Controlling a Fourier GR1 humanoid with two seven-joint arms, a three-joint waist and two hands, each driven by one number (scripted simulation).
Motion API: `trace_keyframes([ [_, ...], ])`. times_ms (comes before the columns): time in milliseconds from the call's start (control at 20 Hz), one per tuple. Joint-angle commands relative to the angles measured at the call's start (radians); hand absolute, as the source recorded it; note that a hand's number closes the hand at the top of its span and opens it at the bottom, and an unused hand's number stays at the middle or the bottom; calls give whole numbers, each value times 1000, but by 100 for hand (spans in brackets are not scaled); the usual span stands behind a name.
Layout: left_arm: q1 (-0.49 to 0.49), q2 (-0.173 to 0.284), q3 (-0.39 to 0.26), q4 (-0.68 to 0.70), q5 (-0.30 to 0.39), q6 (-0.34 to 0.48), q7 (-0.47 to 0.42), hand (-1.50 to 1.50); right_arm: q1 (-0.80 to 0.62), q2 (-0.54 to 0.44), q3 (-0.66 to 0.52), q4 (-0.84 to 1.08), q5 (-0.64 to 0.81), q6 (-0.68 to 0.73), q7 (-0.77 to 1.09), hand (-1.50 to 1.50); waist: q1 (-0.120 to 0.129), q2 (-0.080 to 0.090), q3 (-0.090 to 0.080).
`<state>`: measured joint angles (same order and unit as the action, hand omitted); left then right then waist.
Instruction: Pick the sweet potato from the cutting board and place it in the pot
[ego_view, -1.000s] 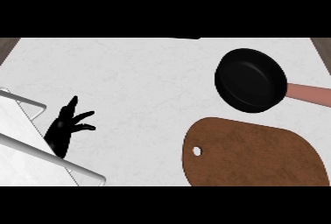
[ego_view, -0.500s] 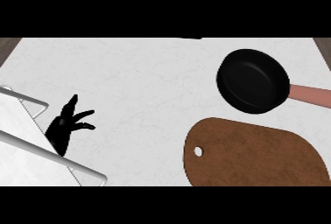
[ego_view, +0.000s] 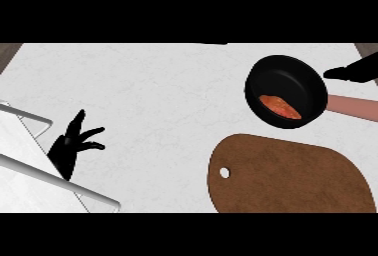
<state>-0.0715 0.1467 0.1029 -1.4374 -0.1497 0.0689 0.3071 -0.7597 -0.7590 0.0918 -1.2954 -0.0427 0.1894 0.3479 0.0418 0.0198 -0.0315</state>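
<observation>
Sweet potato (ego_view: 280, 106) sits inside the black pot (ego_view: 286, 90), pot just beyond the bare cutting board (ego_view: 291, 175) on the desk (ego_view: 148, 90). Right robot hand (ego_view: 354, 70) beside pot, fingers unclear. Left robot hand (ego_view: 72, 145) rests at left, fingers spread.

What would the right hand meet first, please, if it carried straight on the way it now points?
The right hand points toward the view's left, so it would likely meet the black pot, which holds the sweet potato; its height above the rim is unclear.
</observation>
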Motion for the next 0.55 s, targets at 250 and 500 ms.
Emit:
trace_keyframes([
  [250, -28, 130, 64, -23, -31, -35, 49, 0, -40, 119, -195, 128, -88, -195, -74, -150, -26, -14, 34],
  [500, -16, 92, 56, -39, -64, -12, 65, 0, -37, 34, -319, 216, -135, -175, -126, -150, -41, -15, 34],
])
